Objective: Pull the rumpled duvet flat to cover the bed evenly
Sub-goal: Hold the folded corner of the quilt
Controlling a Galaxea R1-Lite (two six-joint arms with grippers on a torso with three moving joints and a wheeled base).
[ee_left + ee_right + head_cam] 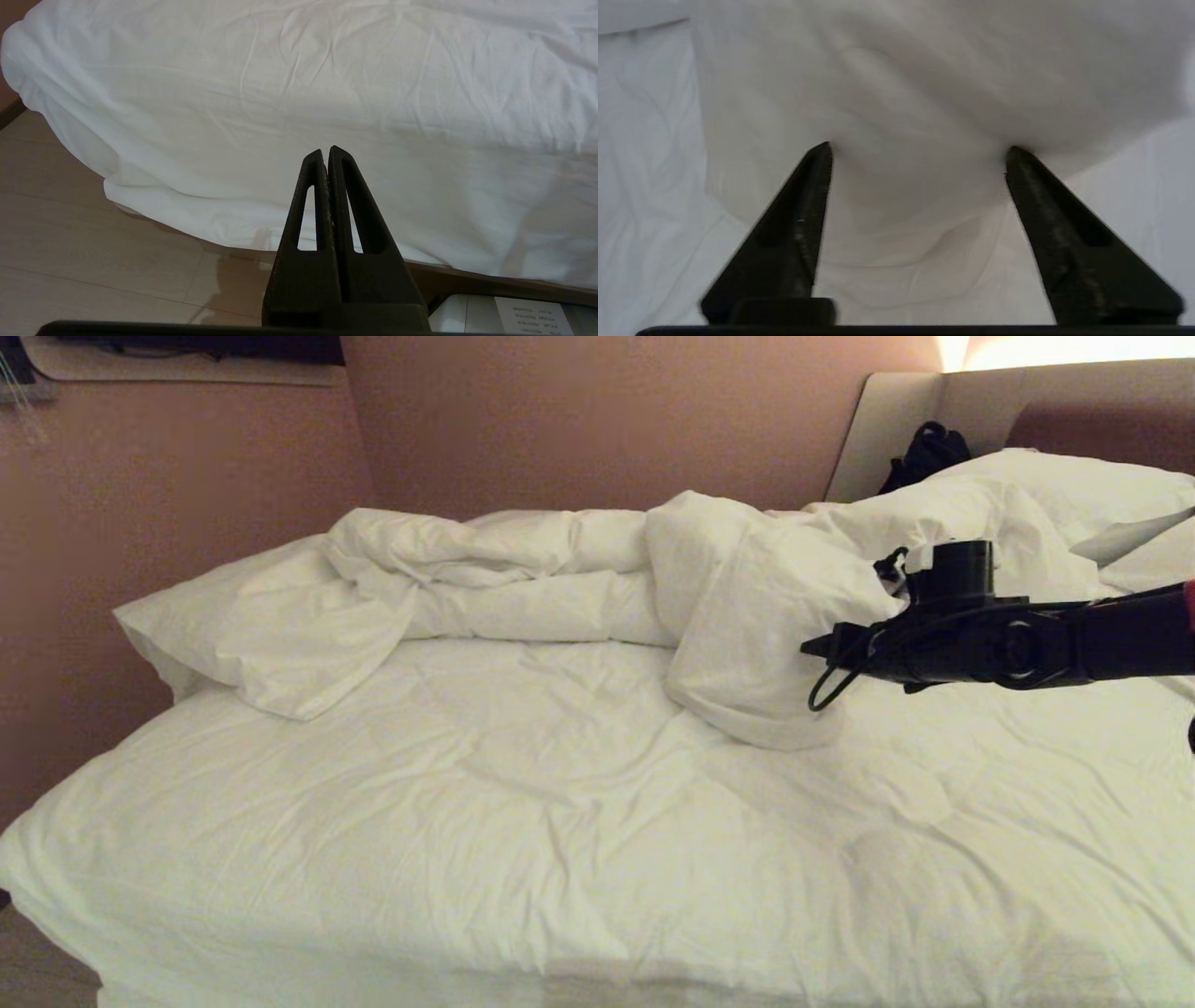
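Duvet (523, 588) lies bunched in a ridge along the far edge of the bed (560, 821), one fold hanging forward near the headboard end. Right gripper (920, 154) stands spread, tips against that fold. Left gripper (326, 156), pressed together, hangs off the bed's near edge.

Head camera overlooks the bed (140, 859); the right wrist camera sits close to its duvet (924, 93), the left one faces the sheet at the near side.

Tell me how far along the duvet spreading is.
Done: none of the duvet is spread yet. In hand: the right gripper, open, is at a bunched fold mid-bed. Left: the rumpled ridge along the far side needs pulling out. The left gripper is shut, beside the bed.
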